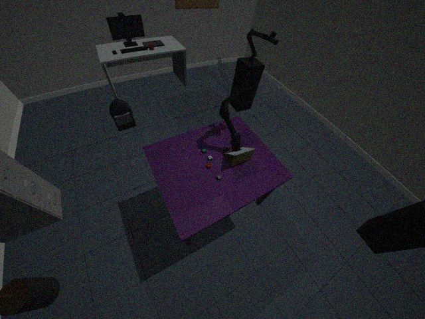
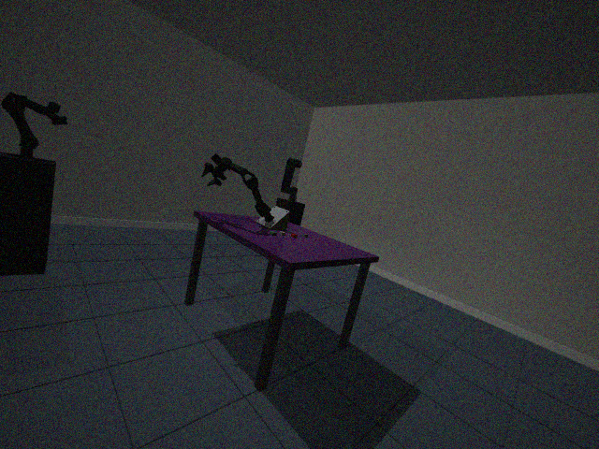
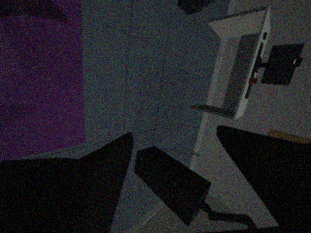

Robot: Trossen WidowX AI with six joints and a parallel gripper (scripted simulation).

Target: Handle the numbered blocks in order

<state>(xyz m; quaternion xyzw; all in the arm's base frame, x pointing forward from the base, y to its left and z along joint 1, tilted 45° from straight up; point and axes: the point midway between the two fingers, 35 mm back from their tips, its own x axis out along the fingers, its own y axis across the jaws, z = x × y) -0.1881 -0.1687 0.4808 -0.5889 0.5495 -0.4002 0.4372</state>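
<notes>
top view: four small blocks lie in a loose line on the purple table [image 1: 192, 206], at about nine o'clock of the arm's base: green block [image 1: 204, 150], white block [image 1: 210, 157], red block [image 1: 208, 165], grey block [image 1: 218, 177]. digits unreadable. exterior view: gripper [image 2: 211, 175] raised well above the table, far from the blocks. wrist view: fingers wide apart, holding nothing; no block visible. the blocks look light and rigid; probably best pinched across opposite flat sides.

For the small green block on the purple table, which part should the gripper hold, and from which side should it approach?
Probably from above, fingers over two opposite side faces: the green block is a small cube resting on the table, apart from its neighbours. The gripper is open, high above it.
</notes>
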